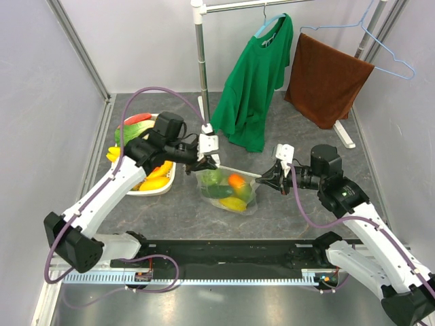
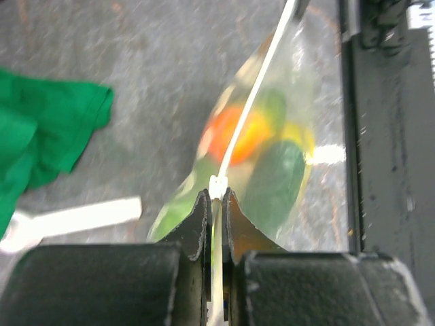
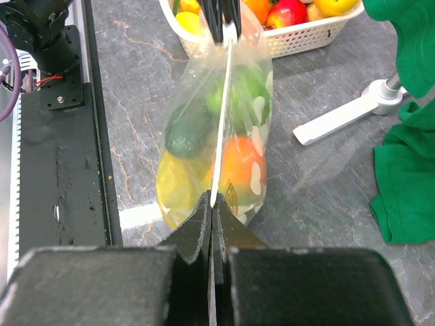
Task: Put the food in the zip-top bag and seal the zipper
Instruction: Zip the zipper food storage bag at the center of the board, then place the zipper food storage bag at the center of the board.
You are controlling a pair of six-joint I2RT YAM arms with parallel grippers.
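— Where is the zip-top bag?
— Mid-worktop, stretched between the arms. The left jaws pinch the zipper at its 9 o'clock end, the right jaws at 3 o'clock.
— The food?
— Inside, smeared behind plastic; only orange, green and yellow shapes show.

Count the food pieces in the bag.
5: pale green one nearest the left gripper, dark green one beside it, orange one, another green one and yellow one near the right gripper. More may be hidden in the bag.
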